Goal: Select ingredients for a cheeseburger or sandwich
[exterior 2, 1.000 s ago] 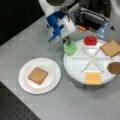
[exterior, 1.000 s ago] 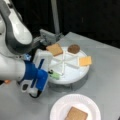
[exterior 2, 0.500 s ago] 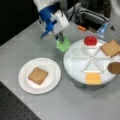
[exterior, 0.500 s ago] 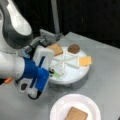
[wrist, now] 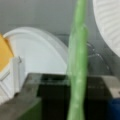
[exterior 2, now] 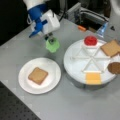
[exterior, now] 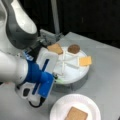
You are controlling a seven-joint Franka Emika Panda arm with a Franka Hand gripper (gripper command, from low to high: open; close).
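Observation:
My gripper (exterior 2: 51, 38) is shut on a green lettuce piece (exterior 2: 52, 45), which hangs above the grey table between the white divided tray (exterior 2: 75, 65) and the paper plate (exterior 2: 51, 82). In the wrist view the lettuce (wrist: 77, 62) shows edge-on between the jaws. One tan bread slice (exterior 2: 38, 75) lies alone on the plate. The tray holds a red tomato disc (exterior 2: 90, 40), another bread slice (exterior 2: 111, 48), a brown patty (exterior 2: 115, 67) and a yellow cheese square (exterior 2: 93, 78). In a front view the gripper hides most of the lettuce, with only a bit of it (exterior: 60, 80) showing.
Grey equipment (exterior 2: 87, 15) and a small orange object (exterior 2: 81, 28) stand behind the tray. The table's front-left edge (exterior 2: 15, 100) drops to a dark perforated surface. My bulky arm (exterior: 22, 70) sits left of the tray (exterior: 75, 72).
The gripper has carried the lettuce away from the tray's edge toward the paper plate, leftward in the front view that shows the plate on the left.

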